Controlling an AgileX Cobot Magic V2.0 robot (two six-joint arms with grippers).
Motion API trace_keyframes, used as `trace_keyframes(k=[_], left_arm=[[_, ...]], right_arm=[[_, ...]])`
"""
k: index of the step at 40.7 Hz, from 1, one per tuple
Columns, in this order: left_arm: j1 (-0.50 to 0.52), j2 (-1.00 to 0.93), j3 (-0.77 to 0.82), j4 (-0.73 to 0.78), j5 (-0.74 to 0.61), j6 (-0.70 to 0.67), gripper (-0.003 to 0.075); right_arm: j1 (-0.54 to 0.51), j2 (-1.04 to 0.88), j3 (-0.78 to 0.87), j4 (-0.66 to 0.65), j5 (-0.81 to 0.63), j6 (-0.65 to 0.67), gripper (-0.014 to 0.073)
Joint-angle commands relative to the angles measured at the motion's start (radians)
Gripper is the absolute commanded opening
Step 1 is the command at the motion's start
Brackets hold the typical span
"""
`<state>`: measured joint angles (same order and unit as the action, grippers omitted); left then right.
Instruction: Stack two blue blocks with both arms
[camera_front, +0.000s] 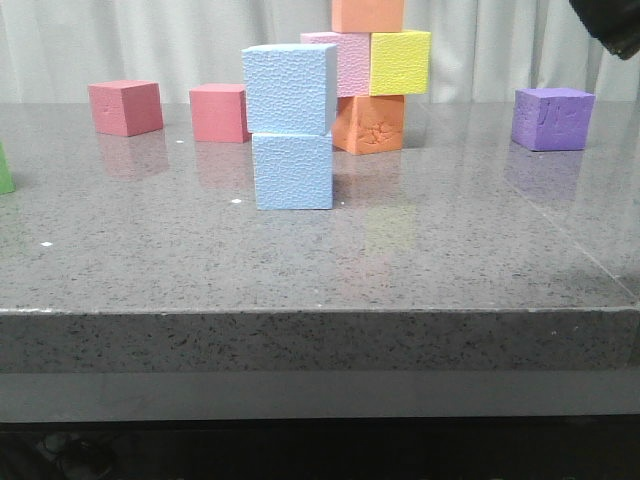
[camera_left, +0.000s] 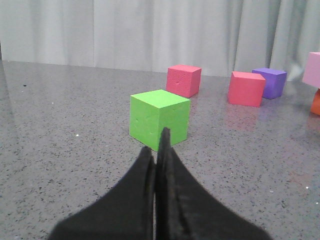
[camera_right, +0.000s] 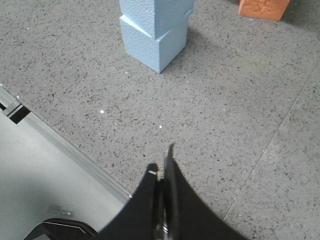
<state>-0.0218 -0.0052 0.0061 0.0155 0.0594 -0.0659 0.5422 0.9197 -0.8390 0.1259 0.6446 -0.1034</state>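
Two pale blue blocks stand stacked mid-table: the upper blue block (camera_front: 289, 90) rests on the lower blue block (camera_front: 292, 171), turned slightly and overhanging its left side. In the right wrist view the stack shows as an upper block (camera_right: 155, 9) on a lower one (camera_right: 152, 44), well away from my right gripper (camera_right: 162, 162), which is shut and empty above the table's front edge. My left gripper (camera_left: 156, 145) is shut and empty too, its tips pointing at a green cube (camera_left: 159, 119). A bit of the right arm (camera_front: 612, 25) shows at the front view's top right corner.
Behind the stack stands a pile of orange (camera_front: 369, 122), pink (camera_front: 340, 62), yellow (camera_front: 400, 62) and orange (camera_front: 367, 14) cubes. Two red cubes (camera_front: 126, 107) (camera_front: 219, 112) sit at back left, a purple cube (camera_front: 551, 118) at back right. The green cube's edge (camera_front: 5, 170) shows at far left.
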Motion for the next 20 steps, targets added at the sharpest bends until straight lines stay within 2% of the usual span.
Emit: trace_keyframes(k=[1, 14, 20], left_arm=[[0.002, -0.022, 0.038, 0.002, -0.085, 0.001, -0.0018], [0.002, -0.022, 0.038, 0.002, -0.085, 0.001, -0.0018], [0.002, -0.022, 0.038, 0.002, -0.085, 0.001, -0.0018]], right_arm=[[-0.008, -0.013, -0.027, 0.005, -0.058, -0.005, -0.0069], [-0.01, -0.014, -0.012, -0.009, -0.069, -0.008, -0.0068], [-0.13, -0.128, 0.086, -0.051, -0.147, -0.008, -0.0068]])
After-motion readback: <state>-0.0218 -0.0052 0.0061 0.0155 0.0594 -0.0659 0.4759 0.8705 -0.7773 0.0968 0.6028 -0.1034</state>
